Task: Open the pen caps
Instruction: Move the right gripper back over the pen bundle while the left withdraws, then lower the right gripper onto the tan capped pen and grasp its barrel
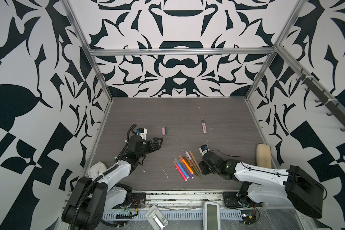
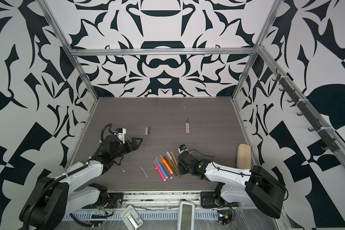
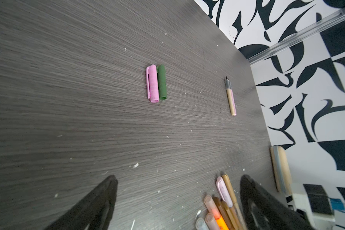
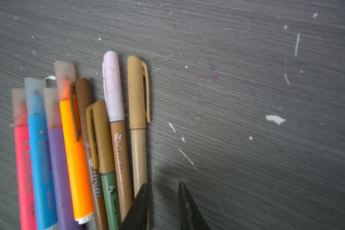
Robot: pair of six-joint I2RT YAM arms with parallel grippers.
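left gripper (image 3: 178, 179) hung spread wide and empty; right gripper (image 4: 163, 184) stood narrowly parted, gripping nothing, just beside the capped pens (image 4: 74, 151). a beige pouch (image 1: 264, 157) lay by the right wall.

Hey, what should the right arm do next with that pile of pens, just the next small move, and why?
Probably nudge the right tool sideways over the tan pen so the barrel sits between its fingers. The tool is open over bare table just beside that pen, which lies at the edge of the pile with its cap on.
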